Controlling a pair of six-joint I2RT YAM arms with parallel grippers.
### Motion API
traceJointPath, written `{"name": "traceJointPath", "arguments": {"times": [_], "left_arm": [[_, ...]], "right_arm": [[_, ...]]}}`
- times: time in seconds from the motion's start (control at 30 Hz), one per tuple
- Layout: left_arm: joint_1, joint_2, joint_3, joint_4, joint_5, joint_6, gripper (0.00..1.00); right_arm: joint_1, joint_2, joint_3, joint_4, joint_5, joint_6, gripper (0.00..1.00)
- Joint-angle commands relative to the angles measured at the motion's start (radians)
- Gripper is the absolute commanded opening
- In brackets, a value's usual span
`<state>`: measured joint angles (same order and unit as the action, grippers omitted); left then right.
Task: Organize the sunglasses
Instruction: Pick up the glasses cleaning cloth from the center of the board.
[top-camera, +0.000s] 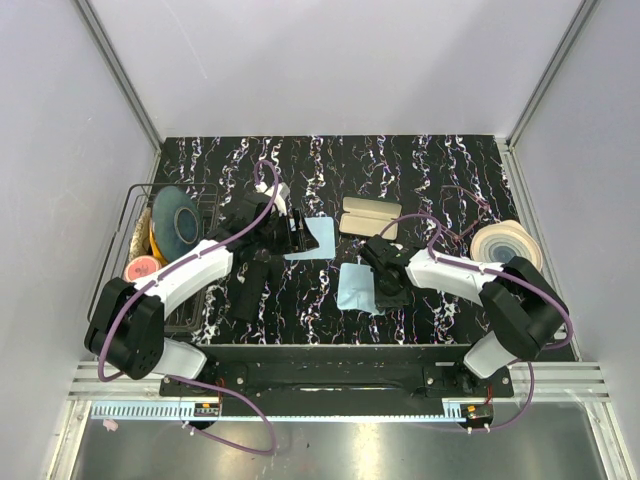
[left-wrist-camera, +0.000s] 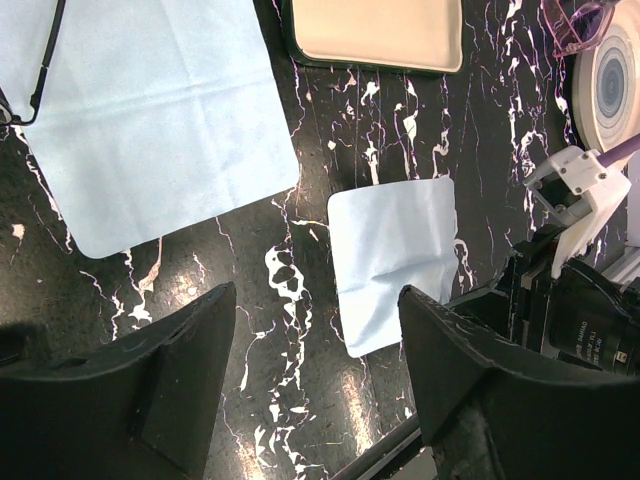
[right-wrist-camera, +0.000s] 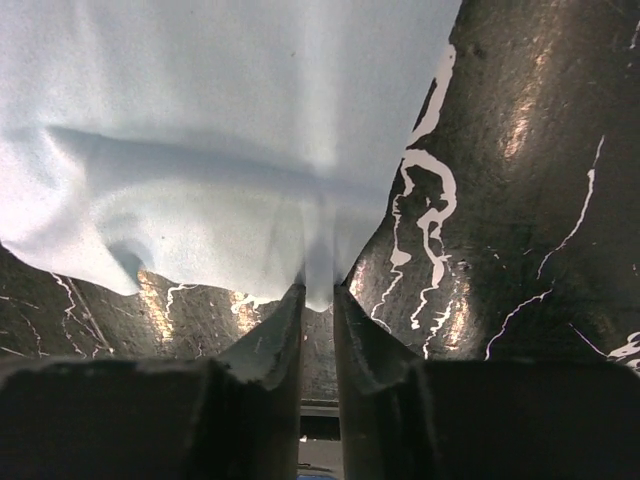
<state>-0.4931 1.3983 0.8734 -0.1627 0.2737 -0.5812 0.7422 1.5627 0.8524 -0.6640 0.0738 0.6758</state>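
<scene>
Right wrist: my right claw (right-wrist-camera: 318, 295) is nipped nearly closed on the small cloth (right-wrist-camera: 200, 150) hem; from the top view I can't see that pinch.
Left claw (left-wrist-camera: 315, 290): wide apart, empty.
Around: case (left-wrist-camera: 375, 35) ahead, big cloth (left-wrist-camera: 150, 120) ahead-left.
Sunglasses (left-wrist-camera: 40, 75): thin black arm on the big cloth, far left of left claw.

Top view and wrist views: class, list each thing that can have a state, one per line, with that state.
left gripper, open, empty
right gripper, shut on near cloth
near cloth, rumpled, edge pinched
far cloth, spread flat
case, open
</scene>
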Motion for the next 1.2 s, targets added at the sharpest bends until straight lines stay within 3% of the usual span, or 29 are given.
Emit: {"name": "traceJointPath", "arguments": {"times": [0.0, 0.2, 0.67, 0.77, 0.8, 0.83, 0.93, 1.03, 1.17], "left_arm": [[-0.004, 0.005, 0.027, 0.054, 0.001, 0.001, 0.70], [-0.004, 0.008, 0.027, 0.052, 0.004, 0.004, 0.70], [-0.007, 0.030, 0.033, 0.052, 0.012, 0.003, 0.70], [-0.009, 0.037, 0.039, 0.052, 0.016, 0.004, 0.70], [-0.010, 0.041, 0.041, 0.052, 0.018, 0.003, 0.70], [-0.010, 0.044, 0.044, 0.052, 0.024, 0.003, 0.70], [-0.025, 0.056, 0.064, 0.043, 0.035, 0.014, 0.70], [-0.047, 0.064, 0.087, 0.026, 0.010, 0.024, 0.70], [-0.070, 0.090, 0.119, 0.020, 0.005, 0.021, 0.70]], "right_arm": [[-0.010, 0.023, -0.012, 0.030, 0.050, 0.011, 0.19], [-0.020, 0.005, -0.010, 0.006, 0.054, -0.004, 0.10], [-0.029, -0.049, -0.023, -0.072, 0.034, -0.025, 0.13], [-0.032, -0.053, -0.015, -0.083, 0.040, -0.022, 0.26], [-0.032, -0.059, -0.010, -0.089, 0.053, -0.013, 0.32], [-0.036, -0.073, 0.002, -0.095, 0.066, -0.006, 0.45], [-0.093, -0.114, 0.036, -0.105, 0.089, 0.001, 0.64], [-0.167, -0.136, 0.076, -0.086, 0.118, -0.016, 0.71], [-0.240, -0.116, 0.125, -0.033, 0.136, -0.065, 0.71]]}}
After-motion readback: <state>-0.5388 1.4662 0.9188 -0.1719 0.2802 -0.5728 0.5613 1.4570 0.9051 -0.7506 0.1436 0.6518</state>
